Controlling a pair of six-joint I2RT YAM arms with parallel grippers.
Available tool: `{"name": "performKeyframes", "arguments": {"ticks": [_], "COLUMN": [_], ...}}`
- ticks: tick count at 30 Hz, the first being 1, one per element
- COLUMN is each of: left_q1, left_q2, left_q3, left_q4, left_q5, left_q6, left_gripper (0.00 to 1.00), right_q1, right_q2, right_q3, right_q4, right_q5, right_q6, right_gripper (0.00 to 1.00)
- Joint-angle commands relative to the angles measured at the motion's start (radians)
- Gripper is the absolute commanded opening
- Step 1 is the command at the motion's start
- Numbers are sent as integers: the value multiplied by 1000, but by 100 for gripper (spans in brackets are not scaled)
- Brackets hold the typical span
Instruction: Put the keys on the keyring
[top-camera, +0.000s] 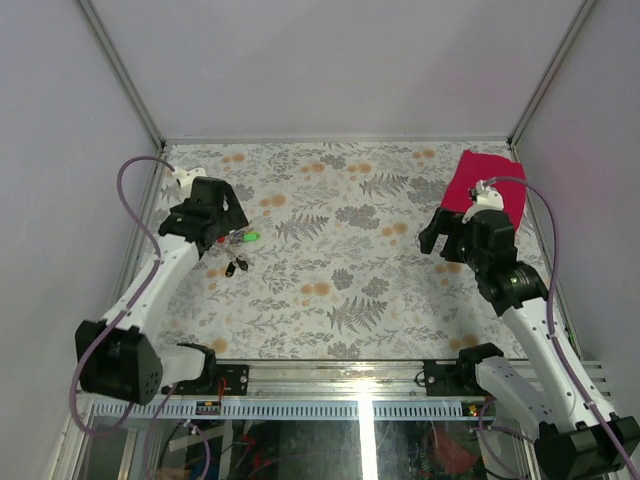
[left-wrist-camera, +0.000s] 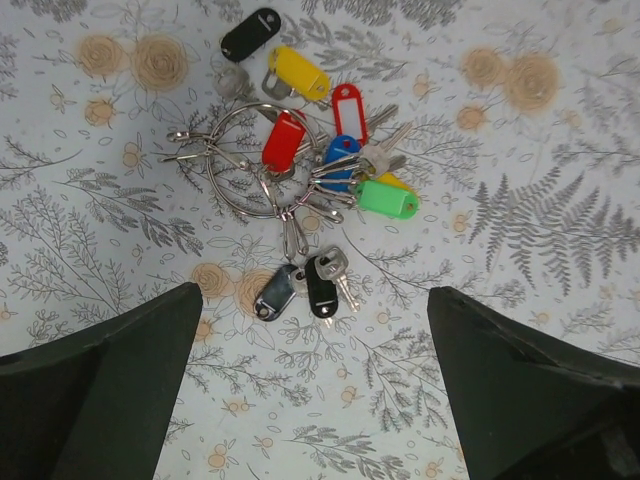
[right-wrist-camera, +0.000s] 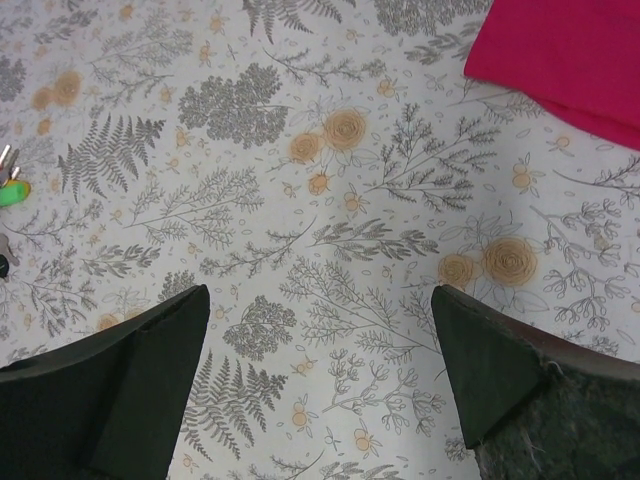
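Observation:
In the left wrist view a heap of keys (left-wrist-camera: 330, 170) with red, blue, green, yellow and black heads lies on the flowered table cover. Thin silver keyring (left-wrist-camera: 245, 160) loops lie tangled in the heap's left side. Two black-headed keys (left-wrist-camera: 305, 285) lie nearest my fingers. My left gripper (left-wrist-camera: 315, 375) hovers above the cover just short of the heap, open, nothing between its fingers. In the top view the heap (top-camera: 240, 240) lies beside the left gripper (top-camera: 222, 222). My right gripper (top-camera: 440, 238) hangs open over bare cover at the right, far from the keys. A green key head (right-wrist-camera: 12, 192) shows at the right wrist view's left edge.
A red cloth (top-camera: 484, 186) lies at the back right corner, beside the right arm; it also fills the top right of the right wrist view as the cloth (right-wrist-camera: 570, 50). Grey walls close the table on three sides.

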Motion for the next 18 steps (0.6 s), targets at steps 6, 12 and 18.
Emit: {"name": "performKeyframes", "arguments": {"ticks": [6,12,18], "left_q1": [91,91,110], "left_q2": [257,384,451], "left_q3": [79,138,196], "left_q4": [-18,-17,-43], "left_q5": [154,210,140], "left_q6": [47,101,130], "left_gripper": [93,83,77], "right_q1": [-5,-6,-6], "right_q2": [57,75,100], "right_q3": [39,28,26], "right_q4": [-23,-26,-23], "right_q5": [-32,-69,-101], "right_q6": [20,0,-13], "right_gripper": [99,99,100]}}
